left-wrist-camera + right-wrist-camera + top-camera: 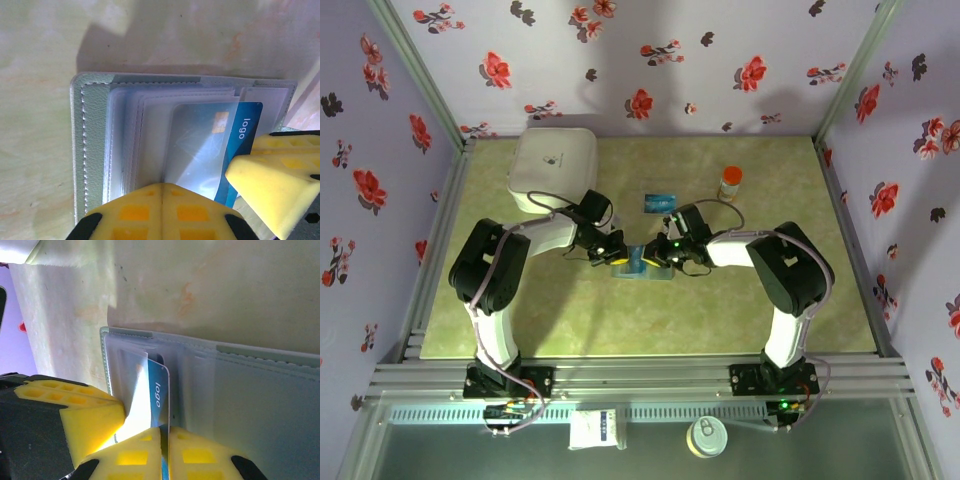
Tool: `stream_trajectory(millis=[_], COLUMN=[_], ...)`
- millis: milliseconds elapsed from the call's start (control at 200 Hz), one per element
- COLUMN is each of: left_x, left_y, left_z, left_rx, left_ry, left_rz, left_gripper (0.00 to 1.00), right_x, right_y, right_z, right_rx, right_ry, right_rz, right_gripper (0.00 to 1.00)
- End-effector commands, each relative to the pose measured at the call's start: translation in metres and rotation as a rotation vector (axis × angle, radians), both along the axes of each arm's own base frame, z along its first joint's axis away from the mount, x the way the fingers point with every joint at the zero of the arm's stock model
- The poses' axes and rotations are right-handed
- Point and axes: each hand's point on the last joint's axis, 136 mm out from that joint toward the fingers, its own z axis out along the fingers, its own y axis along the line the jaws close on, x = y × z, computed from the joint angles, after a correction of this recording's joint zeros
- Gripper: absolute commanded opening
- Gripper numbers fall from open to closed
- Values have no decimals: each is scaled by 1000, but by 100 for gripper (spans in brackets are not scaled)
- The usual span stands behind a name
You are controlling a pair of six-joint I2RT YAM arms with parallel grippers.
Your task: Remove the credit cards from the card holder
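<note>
- Pulling a card free is the step in hand. The right claw (165, 440) is pinching shut on the near edge of the blue card (161, 390) marked "logo". That card is sticking partway out of its pocket, straight ahead of the fingertips.
- Bracing the job, the left claw (161, 200) is clamping closed on the near edge of the open card holder (95, 150). The clear sleeves (150, 130) are fanning out just ahead of it, and the right claw's yellow finger is sitting just to its right, on the card.
- From above, the two claws are working close together over the card holder, which is lying flat on the table (570, 320) between them.
- A loose blue card (661, 200) is lying on the table beyond the right claw, apart from the holder, so one card is probably out already. Whether another is waiting in the sleeves I cannot tell.
- The next move is calling for the right claw to draw the card back toward itself along the pocket's line, while the left claw is pinning the holder. The holder dragging along, or a sleeve being caught in the pinch, looks like the main risk.
- The white box (553, 165) is sitting well beyond the left claw and the orange bottle (730, 182) beyond the right claw, both out of the way.
</note>
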Motion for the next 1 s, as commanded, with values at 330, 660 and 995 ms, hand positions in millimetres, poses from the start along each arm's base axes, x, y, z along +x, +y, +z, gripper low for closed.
stream_trajectory(millis=[330, 660, 995], left_x=[0, 15, 18], left_y=[3, -2, 25], left_z=[-2, 30, 38], left_rx=[20, -67, -89], left_ry=[1, -85, -133], left_rz=[2, 40, 104], left_gripper=[0, 2, 5], right_x=[-9, -2, 27], right_y=[-41, -57, -70], right_z=[12, 51, 88], right_rx=[-139, -355, -591], right_ry=[-29, -253, -595], right_rz=[-18, 246, 680], right_gripper=[7, 4, 0])
